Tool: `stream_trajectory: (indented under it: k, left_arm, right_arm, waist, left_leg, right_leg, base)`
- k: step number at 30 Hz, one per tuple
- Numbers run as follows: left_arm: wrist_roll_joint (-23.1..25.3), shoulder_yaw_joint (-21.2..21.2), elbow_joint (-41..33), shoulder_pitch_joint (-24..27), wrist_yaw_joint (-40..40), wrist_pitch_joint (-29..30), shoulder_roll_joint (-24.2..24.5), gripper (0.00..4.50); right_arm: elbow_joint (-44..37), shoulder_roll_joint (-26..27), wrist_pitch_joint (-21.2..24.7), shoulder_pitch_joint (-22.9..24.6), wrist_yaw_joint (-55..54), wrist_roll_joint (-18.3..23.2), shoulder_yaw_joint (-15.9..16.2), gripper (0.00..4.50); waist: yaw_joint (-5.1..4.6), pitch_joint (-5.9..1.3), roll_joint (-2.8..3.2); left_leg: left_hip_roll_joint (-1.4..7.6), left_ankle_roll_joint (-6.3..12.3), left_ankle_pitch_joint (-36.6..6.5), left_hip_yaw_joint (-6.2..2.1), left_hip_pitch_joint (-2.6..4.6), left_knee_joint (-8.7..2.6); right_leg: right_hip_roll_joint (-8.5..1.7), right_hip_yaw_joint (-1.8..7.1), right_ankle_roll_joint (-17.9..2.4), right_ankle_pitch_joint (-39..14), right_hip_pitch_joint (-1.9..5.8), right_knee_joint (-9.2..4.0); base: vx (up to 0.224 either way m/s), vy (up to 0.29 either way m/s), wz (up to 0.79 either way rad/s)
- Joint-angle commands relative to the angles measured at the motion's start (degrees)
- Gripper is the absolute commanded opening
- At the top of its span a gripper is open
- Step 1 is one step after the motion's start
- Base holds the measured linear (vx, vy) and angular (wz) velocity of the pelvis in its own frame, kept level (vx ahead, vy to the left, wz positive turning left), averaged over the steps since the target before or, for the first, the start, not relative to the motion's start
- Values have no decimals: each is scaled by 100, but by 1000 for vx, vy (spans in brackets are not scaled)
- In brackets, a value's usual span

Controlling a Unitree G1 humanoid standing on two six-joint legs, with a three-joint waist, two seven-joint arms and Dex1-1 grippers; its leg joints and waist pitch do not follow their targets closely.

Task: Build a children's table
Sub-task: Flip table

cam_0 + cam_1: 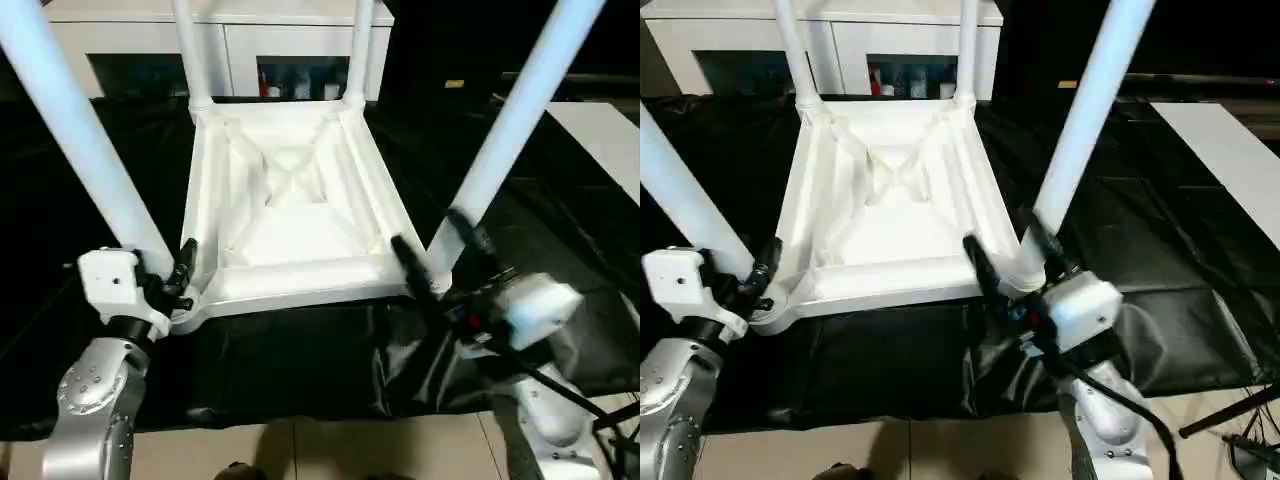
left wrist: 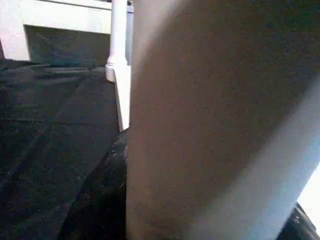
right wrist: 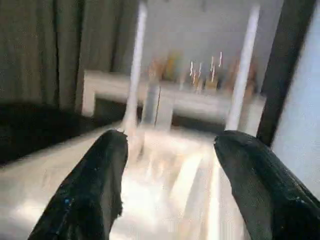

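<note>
White plastic fills the scene: the tabletop (image 1: 290, 215) lies upside down on a black sheet (image 1: 300, 360), ribs up, four legs standing in its corner sockets; the left gripper (image 1: 180, 275) sits at the near-left corner, fingers closed on the base of the near-left leg (image 1: 85, 140); the right gripper (image 1: 1005, 270) has its jaws apart with the near-right leg (image 1: 1080, 110) outside them, to their right; whether its fingers press the leg I cannot tell; beyond both far legs stands a white cabinet (image 1: 240, 45).

All four legs (image 1: 75, 130) run past the picture's top edge.
</note>
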Motion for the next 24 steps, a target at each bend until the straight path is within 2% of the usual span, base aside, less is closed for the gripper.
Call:
stream_trajectory:
  k: [1, 3, 5, 6, 8, 9, 10, 11, 12, 13, 14, 15, 17, 18, 20, 21, 22, 23, 24]
  left_arm:
    - [-958, 70, -309, -133, -65, 102, -305, 197]
    - [-1278, 54, -381, -47, -175, 187, -450, 197]
    - [-1351, 43, -407, -17, -198, 216, -492, 197]
    - [-1457, 36, -430, 54, -205, 259, -578, 197]
    - [-1513, 38, -444, 86, -218, 283, -623, 197]
    - [-1464, -32, -502, 190, -276, 302, -651, 197]
    - [-1466, -33, -505, 193, -280, 306, -654, 197]
    - [-1466, -35, -508, 195, -282, 309, -657, 197]
    - [-1469, -62, -564, 210, -287, 366, -697, 197]
    - [-1469, -73, -590, 214, -278, 393, -710, 197]
    - [-1489, -98, -610, 202, -262, 421, -722, 197]
    - [-1529, -127, -626, 192, -242, 439, -741, 197]
    - [-1545, -130, -625, 188, -237, 441, -746, 197]
    - [-1564, -130, -608, 179, -210, 433, -762, 197]
    - [-1570, -127, -607, 181, -201, 432, -771, 197]
    - [-1555, -114, -623, 196, -198, 443, -771, 197]
    - [-1548, -96, -630, 200, -183, 449, -772, 197]
    - [-1542, -80, -637, 199, -172, 460, -778, 197]
    - [-1542, -67, -648, 205, -171, 465, -779, 197]
  right_arm:
    - [130, -9, 425, -81, 74, 238, 11, 313]
    - [407, -49, 1014, -225, 209, 480, 106, 313]
    - [489, -69, 1162, -253, 266, 547, 140, 313]
    - [655, -141, 1130, -297, 410, 506, 187, 313]
    - [702, -167, 1106, -311, 496, 535, 192, 313]
    - [766, -201, 1475, -361, 613, 752, 162, 331]
    - [769, -201, 1499, -366, 611, 761, 158, 341]
    - [773, -196, 1533, -371, 605, 776, 151, 341]
    - [785, -134, 1883, -438, 582, 1008, 75, 349]
    - [779, -108, 1999, -462, 593, 1121, 48, 358]
    - [756, -34, 2178, -516, 586, 1328, 1, 358]
    - [739, 86, 2377, -597, 571, 1624, -71, 371]
    - [744, 123, 2416, -625, 557, 1692, -93, 387]
    - [844, 327, 2717, -785, 435, 2083, -242, 403]
    - [904, 384, 2866, -856, 374, 2196, -301, 412]
    - [995, 529, 3048, -954, 279, 2390, -420, 422]
    - [1061, 678, 3106, -1045, 178, 2599, -553, 430]
    - [1092, 765, 3152, -1104, 110, 2738, -641, 438]
    - [1110, 821, 3182, -1147, 77, 2843, -698, 444]
  waist:
    - [-1, -320, 68]
    - [1, -340, 60]
    - [10, -344, 66]
    - [20, -343, 43]
    - [47, -357, 52]
    - [51, -357, 14]
    - [46, -352, 26]
    - [53, -353, 36]
    - [44, -356, 16]
    - [51, -352, 21]
    - [42, -344, -2]
    - [44, -351, 12]
    - [45, -344, 15]
    - [40, -337, 20]
    - [40, -350, 19]
    - [49, -352, 23]
    - [40, -349, -6]
    - [46, -359, 12]
    - [38, -356, 4]
  left_leg:
    - [177, -60, -2128, -156, 111, -480]
    - [175, -4, -1932, -148, 106, -459]
    - [176, 30, -1775, -136, 89, -442]
    - [179, 44, -1730, -126, 93, -436]
    - [185, 81, -1585, -119, 92, -423]
    - [194, 142, -1459, -126, 78, -425]
    - [193, 153, -1436, -128, 74, -431]
    - [194, 146, -1472, -115, 99, -421]
    - [189, 149, -1489, -112, 103, -421]
    - [193, 132, -1552, -124, 100, -437]
    - [190, 118, -1635, -118, 103, -438]
    - [190, 86, -1687, -124, 109, -441]
    - [196, 23, -1733, -130, 108, -450]
    - [194, 10, -1767, -127, 115, -452]
    - [188, -62, -1690, -132, 110, -454]
    - [192, -83, -1656, -129, 121, -453]
    - [189, -76, -1642, -125, 115, -455]
    - [187, -86, -1625, -134, 111, -458]
    - [183, -88, -1603, -127, 108, -455]
  right_leg:
    - [-197, 156, -791, -1138, 131, -449]
    - [-203, 153, -851, -1008, 150, -427]
    - [-204, 155, -891, -885, 161, -422]
    - [-204, 155, -898, -852, 155, -428]
    - [-210, 154, -927, -741, 166, -414]
    - [-207, 147, -923, -618, 196, -396]
    - [-202, 144, -919, -596, 198, -393]
    - [-195, 148, -895, -625, 168, -412]
    - [-190, 149, -888, -644, 175, -411]
    - [-200, 146, -866, -771, 179, -413]
    - [-206, 151, -838, -929, 170, -427]
    - [-212, 151, -804, -1086, 165, -434]
    - [-219, 150, -747, -1257, 150, -451]
    - [-214, 154, -734, -1311, 131, -456]
    - [-210, 151, -711, -1271, 141, -447]
    - [-208, 151, -701, -1210, 134, -444]
    - [-204, 152, -709, -1178, 134, -441]
    - [-219, 147, -720, -1170, 142, -428]
    - [-214, 148, -713, -1152, 137, -430]
  base:
    - [0, 0, 0]
    - [0, 0, 0]
    - [0, 0, 0]
    - [0, 0, 0]
    - [0, 0, 0]
    - [0, 0, 0]
    - [0, 0, 0]
    - [0, 0, 0]
    - [0, 0, 0]
    - [0, 0, 0]
    - [0, 0, 0]
    - [0, 0, 0]
    - [0, 0, 0]
    - [0, 0, 0]
    - [0, 0, 0]
    - [0, 0, 0]
    - [0, 0, 0]
    - [0, 0, 0]
    - [0, 0, 0]
